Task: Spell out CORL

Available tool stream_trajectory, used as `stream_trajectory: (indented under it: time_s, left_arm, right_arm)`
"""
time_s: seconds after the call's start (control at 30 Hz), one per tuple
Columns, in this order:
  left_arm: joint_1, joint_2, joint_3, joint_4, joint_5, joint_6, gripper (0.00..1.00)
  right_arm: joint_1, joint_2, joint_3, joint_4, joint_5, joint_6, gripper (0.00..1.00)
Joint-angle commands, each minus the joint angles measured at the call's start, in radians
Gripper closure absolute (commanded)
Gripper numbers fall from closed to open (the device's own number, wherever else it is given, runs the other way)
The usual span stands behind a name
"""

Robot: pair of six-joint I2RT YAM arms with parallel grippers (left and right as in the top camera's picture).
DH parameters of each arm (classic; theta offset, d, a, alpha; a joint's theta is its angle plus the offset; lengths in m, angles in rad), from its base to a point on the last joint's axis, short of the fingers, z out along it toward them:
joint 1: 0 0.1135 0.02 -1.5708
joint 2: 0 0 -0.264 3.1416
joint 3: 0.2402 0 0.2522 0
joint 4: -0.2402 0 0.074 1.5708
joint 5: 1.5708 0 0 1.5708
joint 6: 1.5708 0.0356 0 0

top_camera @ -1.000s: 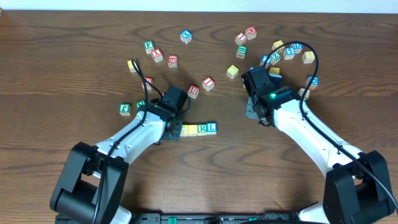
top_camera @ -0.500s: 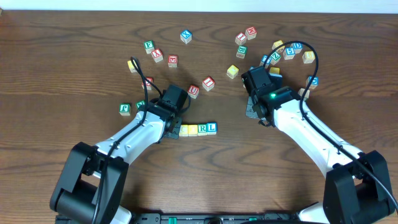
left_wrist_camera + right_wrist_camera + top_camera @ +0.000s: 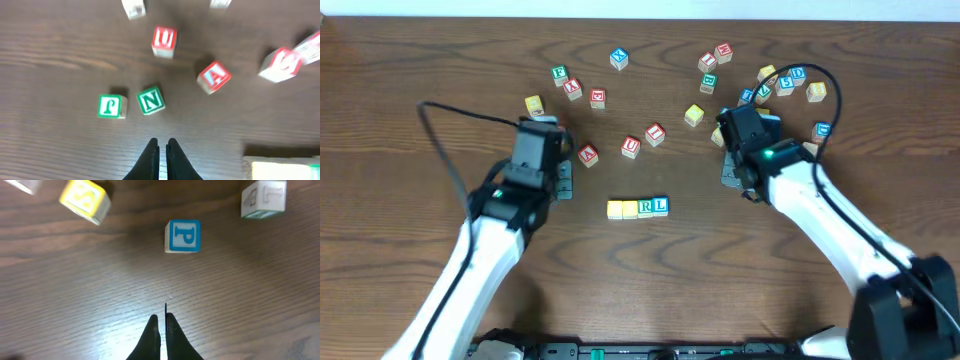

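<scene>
A row of blocks lies mid-table: two yellow blocks (image 3: 615, 209) (image 3: 631, 208) with letters I cannot read, a green R block (image 3: 646, 207) and a blue L block (image 3: 661, 205). My left gripper (image 3: 561, 180) is left of the row and apart from it. In the left wrist view it is shut and empty (image 3: 161, 145), just short of a green N block (image 3: 151, 100) and a green J block (image 3: 110, 106). My right gripper (image 3: 730, 176) is shut and empty (image 3: 162, 317) over bare wood, below a blue P block (image 3: 183, 236).
Loose letter blocks lie across the far half of the table: a red U (image 3: 164, 40), a red A (image 3: 214, 77), a yellow block (image 3: 85, 199), and a cluster at the far right (image 3: 785, 84). One end of the row shows as a yellow block at the left wrist view's bottom right (image 3: 280, 170).
My left arm has pulled away from the row's left end, going left and up. The row stays in place. The right arm has shifted only slightly.
</scene>
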Motion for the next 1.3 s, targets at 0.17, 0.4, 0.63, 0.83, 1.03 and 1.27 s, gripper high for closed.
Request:
stream_trajectory:
  time_s: [0.17, 0.4, 0.63, 0.83, 1.03, 1.27]
  left_arm:
    - [0.004, -0.254, 0.003, -0.065, -0.002, -0.04, 0.92]
    - [0.004, -0.355, 0.003, -0.071, -0.002, -0.047, 0.43]
    - [0.004, -0.36, 0.003, -0.071, -0.002, -0.047, 0.1]
    - [0.004, -0.359, 0.003, -0.071, -0.002, -0.047, 0.09]
    - [0.004, -0.351, 0.003, -0.072, -0.002, -0.047, 0.09]
    - [0.004, -0.328, 0.003, -0.075, -0.002, -0.047, 0.08]
  right_arm:
    - [-0.002, -0.467, 0.017, -0.037, -0.041, -0.142, 0.93]
    - [-0.002, -0.725, 0.017, -0.116, -0.04, -0.143, 0.01]
    - [-0.002, -0.782, 0.016, -0.154, -0.04, -0.142, 0.01]
    - [-0.002, -0.78, 0.016, -0.225, -0.041, -0.141, 0.01]
    - [-0.002, -0.777, 0.016, -0.241, -0.041, -0.142, 0.01]
    - [-0.002, -0.776, 0.016, -0.245, -0.045, -0.139, 0.01]
